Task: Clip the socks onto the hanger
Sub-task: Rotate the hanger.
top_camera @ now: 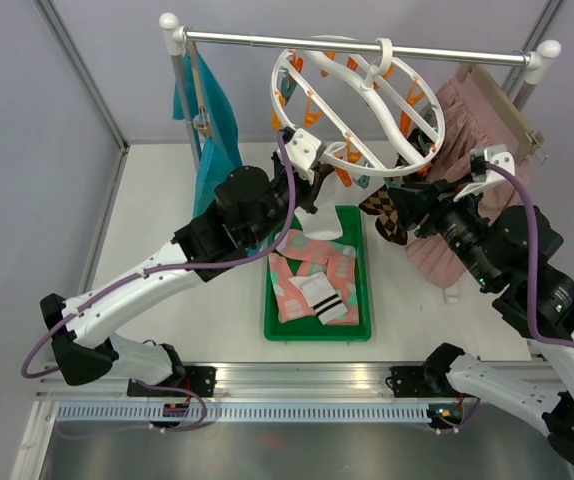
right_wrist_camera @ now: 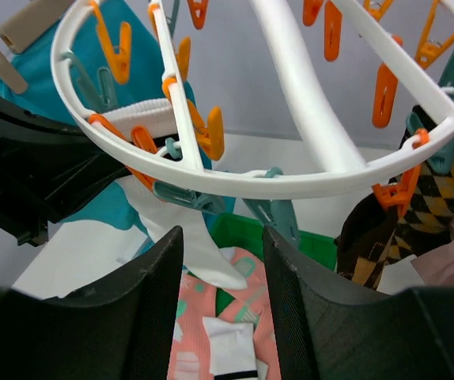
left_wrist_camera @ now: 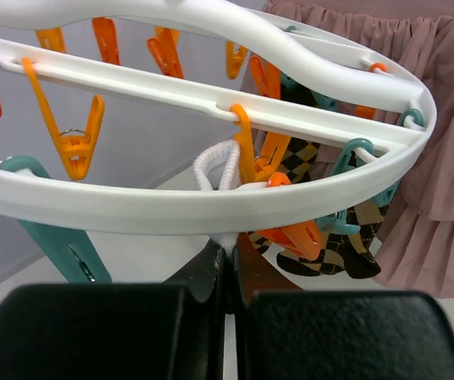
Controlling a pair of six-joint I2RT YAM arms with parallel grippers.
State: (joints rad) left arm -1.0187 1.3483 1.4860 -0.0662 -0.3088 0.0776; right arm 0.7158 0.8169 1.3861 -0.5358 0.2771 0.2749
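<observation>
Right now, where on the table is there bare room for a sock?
Bare table left of the green tray, and right of it up to the pink skirt. Crowded: the tray, full of socks, and under the hanger, where the left gripper holds a white sock.

Top view: high at near edge, looking down across table (top_camera: 147, 200) toward rail (top_camera: 367, 47).
Left wrist view: close under hanger (left_wrist_camera: 172, 210), facing skirt (left_wrist_camera: 448, 119).
Right wrist view: close below hanger too (green tray (right_wrist_camera: 322, 247) underneath).
All three share hanger.

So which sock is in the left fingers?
The white sock, ribbed cuff pinched by the left fingers under the hanger. The argyle sock hangs clipped; the rest lie in the green tray.
</observation>
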